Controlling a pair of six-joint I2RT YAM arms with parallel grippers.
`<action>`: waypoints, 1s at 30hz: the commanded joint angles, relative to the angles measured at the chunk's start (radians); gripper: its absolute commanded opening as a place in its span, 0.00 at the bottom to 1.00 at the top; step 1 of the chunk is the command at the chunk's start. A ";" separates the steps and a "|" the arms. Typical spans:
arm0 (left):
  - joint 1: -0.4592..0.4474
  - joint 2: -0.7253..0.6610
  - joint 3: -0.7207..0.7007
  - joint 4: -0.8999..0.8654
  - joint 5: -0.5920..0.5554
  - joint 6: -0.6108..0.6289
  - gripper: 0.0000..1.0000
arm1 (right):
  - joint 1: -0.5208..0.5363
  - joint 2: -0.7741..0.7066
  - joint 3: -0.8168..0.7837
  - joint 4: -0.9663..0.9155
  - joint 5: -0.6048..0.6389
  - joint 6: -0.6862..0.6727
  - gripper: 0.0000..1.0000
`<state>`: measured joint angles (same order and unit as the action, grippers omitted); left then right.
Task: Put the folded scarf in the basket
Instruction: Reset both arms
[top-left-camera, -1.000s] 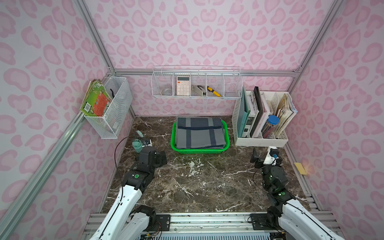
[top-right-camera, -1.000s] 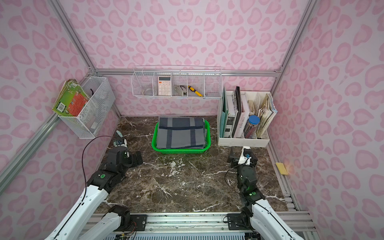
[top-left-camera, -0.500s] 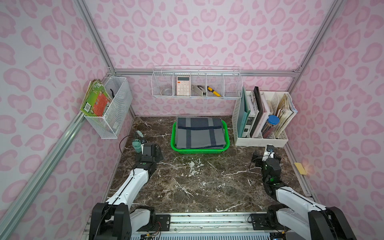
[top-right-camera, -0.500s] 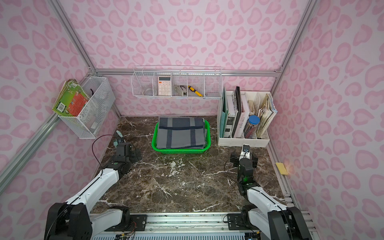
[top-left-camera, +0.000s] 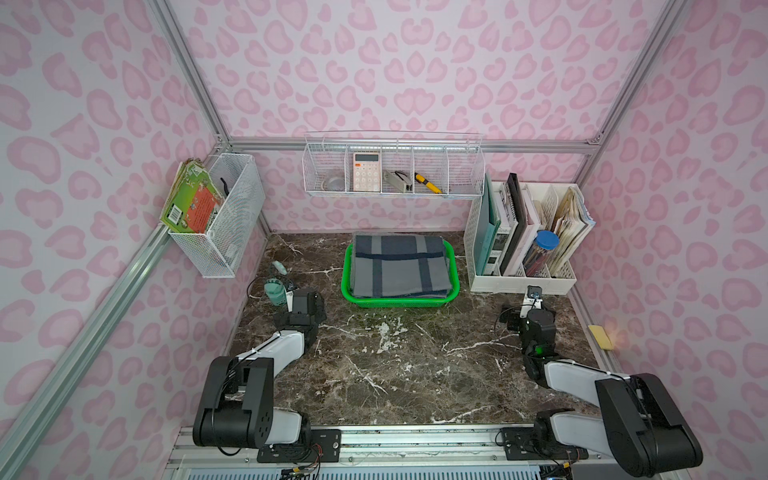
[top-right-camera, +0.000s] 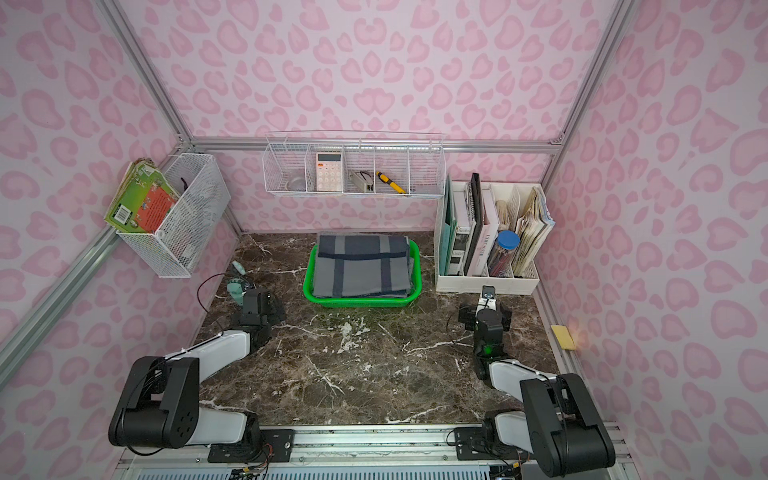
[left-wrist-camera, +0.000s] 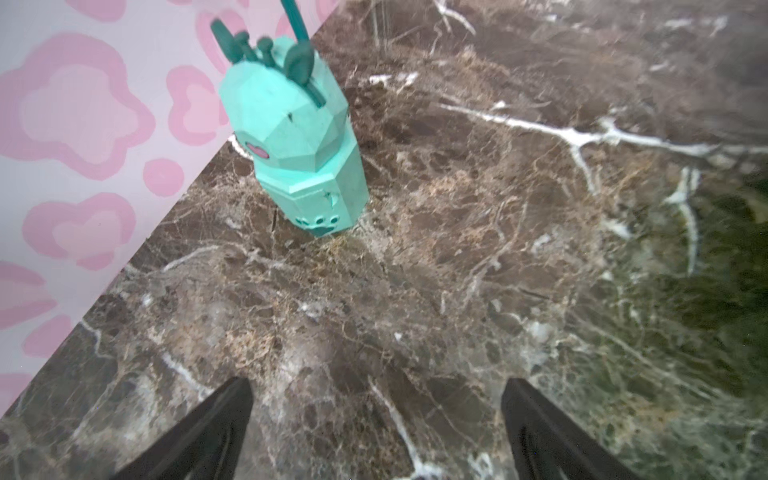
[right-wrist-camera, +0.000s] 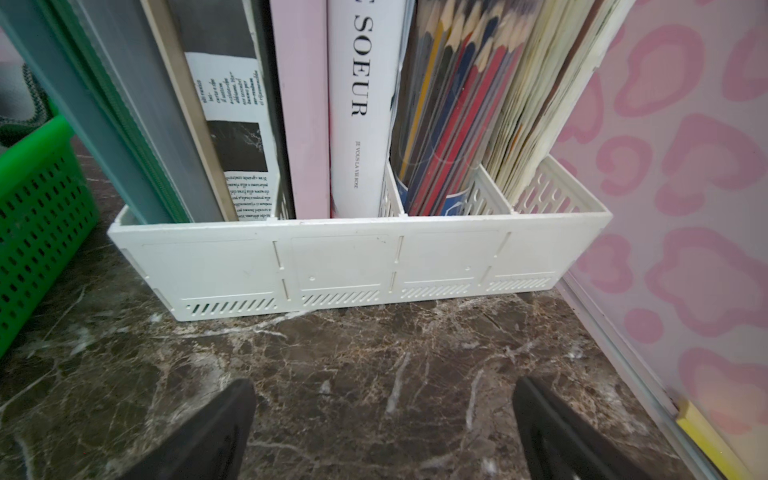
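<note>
Both top views are showing the folded scarf (top-left-camera: 401, 266) lying flat inside the basket (top-left-camera: 399, 302), far centre on the marble tabletop (top-left-camera: 395, 374). The job is looking done, so both arms should be resting clear of it.

Left wrist view: the left gripper (left-wrist-camera: 376, 386) is gaping wide and empty near a teal toy (left-wrist-camera: 299, 137).

Right wrist view: the right gripper (right-wrist-camera: 384, 384) is spreading wide, empty, facing a white file rack (right-wrist-camera: 345, 262) by the pink-spotted wall (right-wrist-camera: 685, 208).

We note the scarf (top-left-camera: 401, 266) folded flat inside the basket (top-left-camera: 400, 302), at the table's (top-left-camera: 415, 365) rear. Left gripper (top-left-camera: 297, 305) and right gripper (top-left-camera: 532, 303) sit low, apart from it.
</note>
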<state>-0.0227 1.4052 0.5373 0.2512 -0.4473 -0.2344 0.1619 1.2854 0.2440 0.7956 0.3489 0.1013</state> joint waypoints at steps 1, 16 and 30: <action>0.002 0.001 -0.028 0.206 0.083 0.120 0.99 | -0.027 0.029 0.025 0.058 -0.057 0.005 0.99; 0.114 0.123 -0.037 0.413 0.357 0.151 0.99 | -0.095 0.102 -0.027 0.352 -0.161 -0.067 0.99; 0.152 0.135 -0.074 0.465 0.403 0.123 0.99 | -0.115 0.283 -0.049 0.588 -0.205 -0.087 0.99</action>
<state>0.1295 1.5455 0.4557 0.7387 -0.0578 -0.1017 0.0513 1.5528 0.1978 1.3270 0.1452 0.0032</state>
